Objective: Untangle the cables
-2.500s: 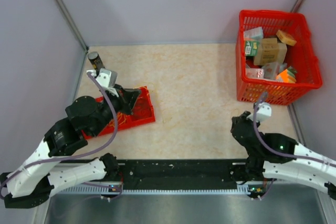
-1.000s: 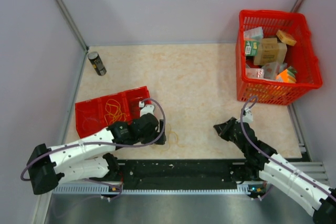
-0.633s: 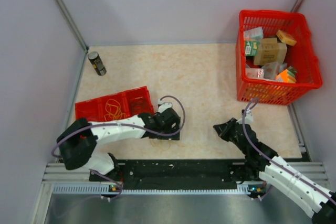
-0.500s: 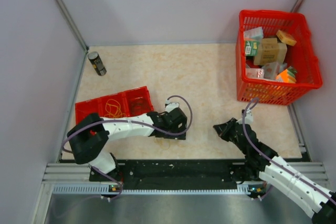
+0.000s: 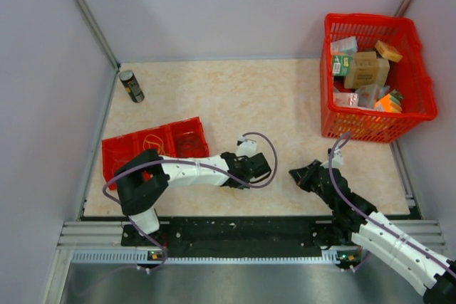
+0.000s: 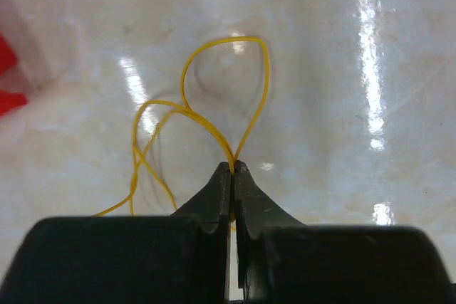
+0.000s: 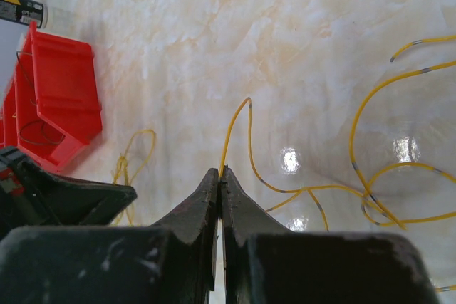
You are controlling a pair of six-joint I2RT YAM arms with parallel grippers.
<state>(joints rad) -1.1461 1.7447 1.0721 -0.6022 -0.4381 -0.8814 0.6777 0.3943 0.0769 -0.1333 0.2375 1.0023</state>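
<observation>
In the left wrist view my left gripper (image 6: 233, 169) is shut on thin yellow cables (image 6: 228, 38) that loop out on the table in front of it. In the right wrist view my right gripper (image 7: 219, 172) is shut on a yellow cable (image 7: 229, 137) that rises from its tips, and more yellow cable with grey bands (image 7: 354, 140) curls on the right. The left gripper (image 7: 121, 194) shows there at the lower left. In the top view the left gripper (image 5: 265, 169) and right gripper (image 5: 294, 174) face each other low over the table; the cable between them is too thin to see.
A low red bin (image 5: 114, 154) with thin wires in it lies at the left and also shows in the right wrist view (image 7: 64, 90). A red basket (image 5: 325, 83) of boxes stands at the back right. A small can (image 5: 130, 85) stands at the back left.
My left arm has left the red bin and swept right across the table's near side, ending close to the right gripper. The right arm moved left and down earlier and has since held still.
</observation>
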